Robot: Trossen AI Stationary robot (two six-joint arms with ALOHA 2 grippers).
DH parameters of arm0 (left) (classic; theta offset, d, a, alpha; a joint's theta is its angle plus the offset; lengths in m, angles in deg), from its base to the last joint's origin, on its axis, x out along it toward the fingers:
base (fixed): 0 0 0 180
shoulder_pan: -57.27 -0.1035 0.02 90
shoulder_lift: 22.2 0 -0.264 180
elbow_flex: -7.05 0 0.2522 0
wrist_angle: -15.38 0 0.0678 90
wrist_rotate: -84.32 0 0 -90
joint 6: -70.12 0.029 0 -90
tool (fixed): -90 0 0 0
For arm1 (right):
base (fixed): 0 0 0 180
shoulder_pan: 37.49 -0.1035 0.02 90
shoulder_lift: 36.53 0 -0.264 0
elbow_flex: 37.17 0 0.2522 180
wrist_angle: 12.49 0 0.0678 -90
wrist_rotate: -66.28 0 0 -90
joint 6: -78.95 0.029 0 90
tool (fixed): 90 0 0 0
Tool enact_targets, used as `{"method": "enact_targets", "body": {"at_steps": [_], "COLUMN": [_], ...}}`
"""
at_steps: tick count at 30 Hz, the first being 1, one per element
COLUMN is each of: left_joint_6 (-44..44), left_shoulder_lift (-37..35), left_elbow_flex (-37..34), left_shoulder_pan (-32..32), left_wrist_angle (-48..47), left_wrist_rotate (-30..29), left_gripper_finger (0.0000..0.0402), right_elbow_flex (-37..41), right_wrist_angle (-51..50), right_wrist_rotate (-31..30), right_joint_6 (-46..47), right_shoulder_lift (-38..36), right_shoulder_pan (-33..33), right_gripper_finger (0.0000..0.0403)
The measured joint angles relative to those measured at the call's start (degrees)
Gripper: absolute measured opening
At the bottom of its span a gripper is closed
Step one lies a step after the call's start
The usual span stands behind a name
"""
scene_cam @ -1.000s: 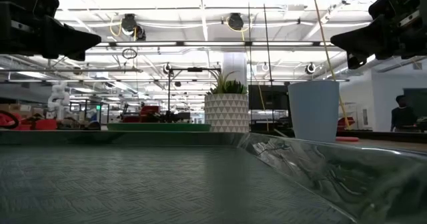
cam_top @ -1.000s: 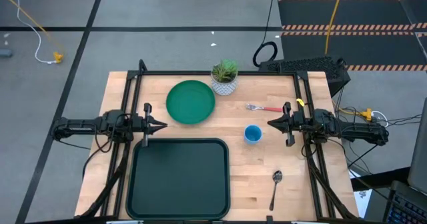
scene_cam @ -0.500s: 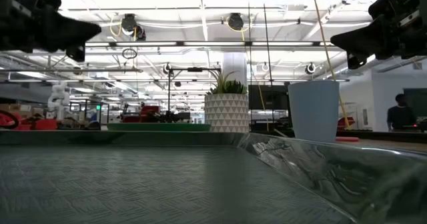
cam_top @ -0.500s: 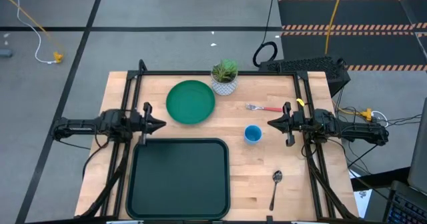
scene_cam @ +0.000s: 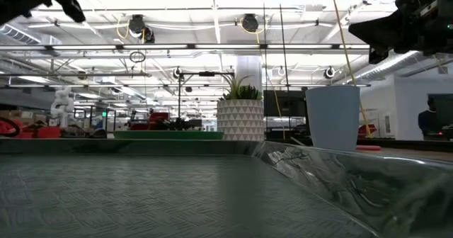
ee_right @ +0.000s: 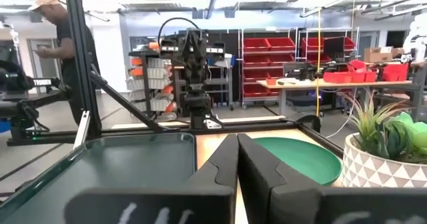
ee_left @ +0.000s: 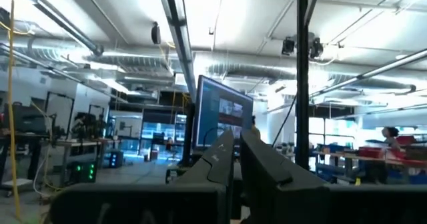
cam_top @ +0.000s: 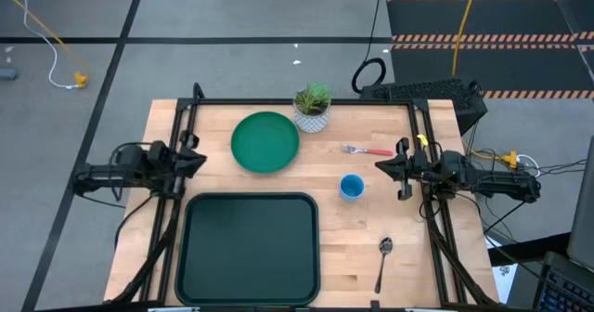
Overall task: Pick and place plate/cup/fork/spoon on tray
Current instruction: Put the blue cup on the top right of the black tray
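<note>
The green plate (cam_top: 265, 143) lies flat at the table's far middle, next to the white plant pot (cam_top: 313, 108). The light-blue cup (cam_top: 351, 187) stands upright right of centre. The red-handled fork (cam_top: 367, 150) lies beyond it. The silver spoon (cam_top: 383, 261) lies near the front right. The dark tray (cam_top: 249, 247) lies at the front middle. My left gripper (cam_top: 201, 157) is shut and empty, raised over the table's left side, its tips tipped upward (ee_left: 237, 151). My right gripper (cam_top: 379, 166) is shut and empty, level above the table, right of the cup; its fingertips also show in the right wrist view (ee_right: 237, 161).
The plant pot (ee_right: 387, 161) stands right beside the plate's far right rim. Black frame bars run along the table's left, right and far sides. A person (ee_right: 57, 31) stands beyond the table's left side. Bare wood lies between the tray and the spoon.
My left gripper has drawn back toward the table's left edge, risen and tipped its fingers upward. My right gripper has risen a little. The tableware and tray have stayed where they were.
</note>
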Motion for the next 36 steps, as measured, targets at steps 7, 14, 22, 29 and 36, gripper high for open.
{"method": "enact_targets", "body": {"at_steps": [7, 14, 22, 29, 36], "left_joint_6": [1.30, 1.11, 1.42, 4.73, 6.14], "left_shoulder_lift": [6.79, 18.52, 33.98, 46.44, 58.64], "left_elbow_flex": [12.89, 27.62, 38.50, 40.46, 39.96], "left_shoulder_pan": [0.00, 0.00, 2.28, 9.22, 15.55], "left_wrist_angle": [-7.27, -17.08, -22.89, -24.10, -23.69], "left_wrist_rotate": [0.05, 0.09, 1.10, -0.07, -11.72], "left_gripper_finger": [0.0028, 0.0028, 0.0028, 0.0028, 0.0028], "right_elbow_flex": [0.01, 0.01, 0.01, -0.01, -0.93], "right_wrist_angle": [0.00, 0.00, -0.09, -2.75, -2.82], "right_wrist_rotate": [0.14, 0.22, 0.22, 0.22, 0.24], "right_joint_6": [2.17, 9.44, 13.87, 14.20, 15.67], "right_shoulder_lift": [0.00, 0.00, 0.66, 3.87, 8.73], "right_shoulder_pan": [-0.01, -0.01, -1.05, -3.06, -5.78], "right_gripper_finger": [0.0000, 0.0000, 0.0000, 0.0000, 0.0000]}}
